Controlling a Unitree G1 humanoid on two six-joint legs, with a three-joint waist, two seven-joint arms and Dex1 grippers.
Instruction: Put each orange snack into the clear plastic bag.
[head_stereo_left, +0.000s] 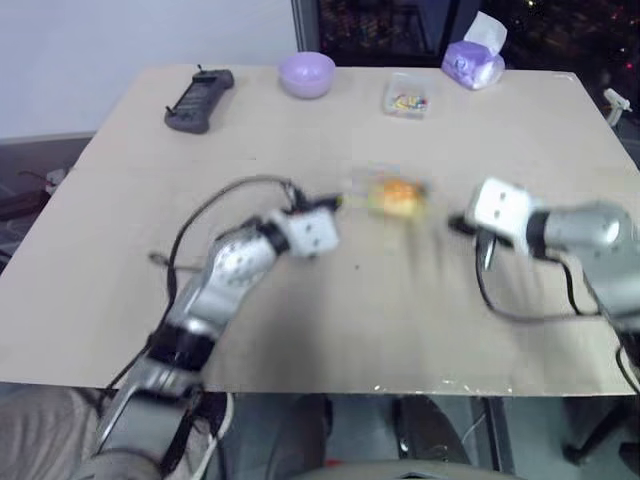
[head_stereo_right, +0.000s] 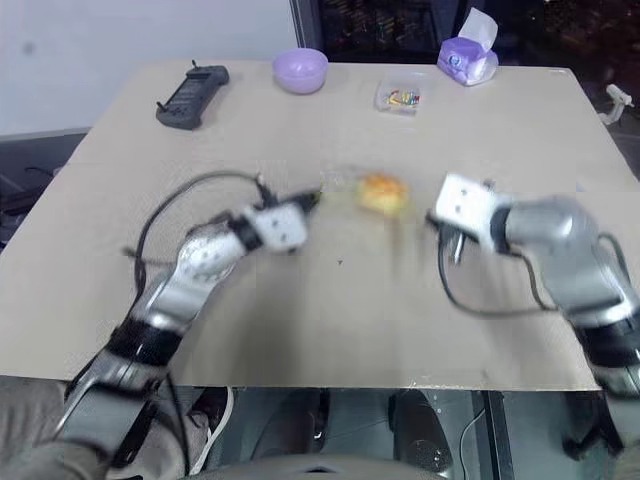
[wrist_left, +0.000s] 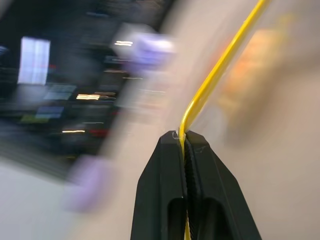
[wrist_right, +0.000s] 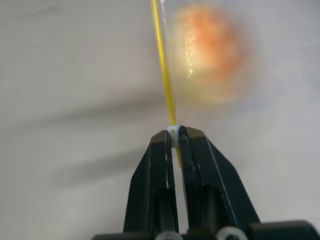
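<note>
Right wrist view: the yellow zip strip of the crinkly clear plastic bag (wrist_right: 167, 75) is pinched by the right gripper (wrist_right: 175, 132); the other end is clamped by the left gripper (wrist_left: 184, 137). Between them, above the table (head_stereo_left: 300, 330), the round golden-orange bun (head_stereo_left: 398, 193) is seen through the film. The bag seems light, soft and slippery; the stiffer strip is judged the best hold.

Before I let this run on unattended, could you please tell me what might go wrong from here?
1. Both grippers (left, right) pinch only the thin yellow strip of the bag; it may slip out.
2. The snack sits in the bag slung between them; if the mouth gapes, it could fall onto the table.
</note>
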